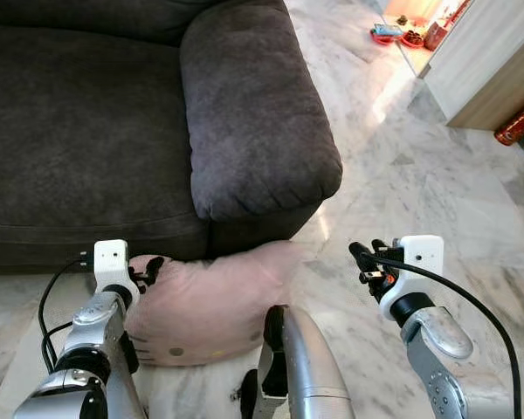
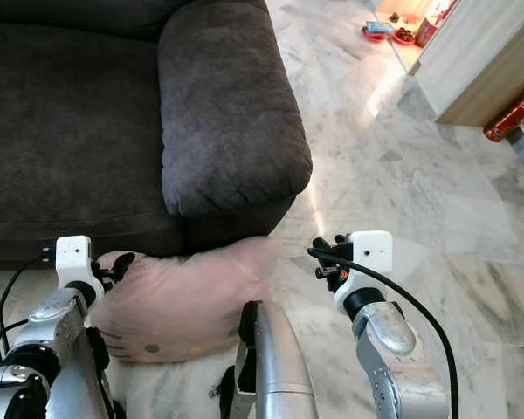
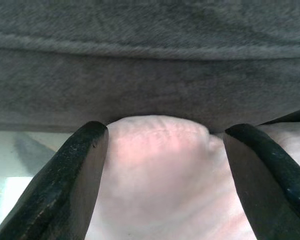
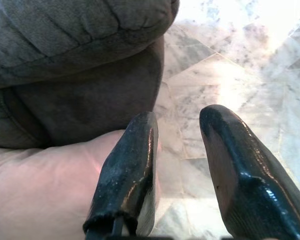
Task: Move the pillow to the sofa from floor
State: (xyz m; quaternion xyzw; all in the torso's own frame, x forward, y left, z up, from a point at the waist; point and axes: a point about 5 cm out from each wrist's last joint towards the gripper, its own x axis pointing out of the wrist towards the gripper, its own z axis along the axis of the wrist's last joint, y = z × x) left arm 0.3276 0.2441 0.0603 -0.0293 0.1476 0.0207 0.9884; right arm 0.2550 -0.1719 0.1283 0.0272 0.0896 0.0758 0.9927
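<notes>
A pale pink pillow (image 1: 210, 301) lies on the marble floor, pressed against the front of the dark grey sofa (image 1: 79, 131) just below its armrest (image 1: 253, 105). My left gripper (image 1: 148, 269) is at the pillow's left end. In the left wrist view it (image 3: 166, 132) is open, with the pillow's corner (image 3: 160, 170) between its two spread fingers. My right gripper (image 1: 362, 257) hovers just off the pillow's right end, open with nothing between its fingers (image 4: 135, 165). The pillow (image 4: 50, 185) lies beside its inner finger.
Marble floor (image 1: 419, 192) stretches to the right of the sofa. A wooden cabinet (image 1: 489, 61) stands at the far right with a red cylinder (image 1: 517, 122) at its foot. Small items (image 1: 397, 35) lie on the floor further back. A silver part of my body (image 1: 301, 367) is low in the middle.
</notes>
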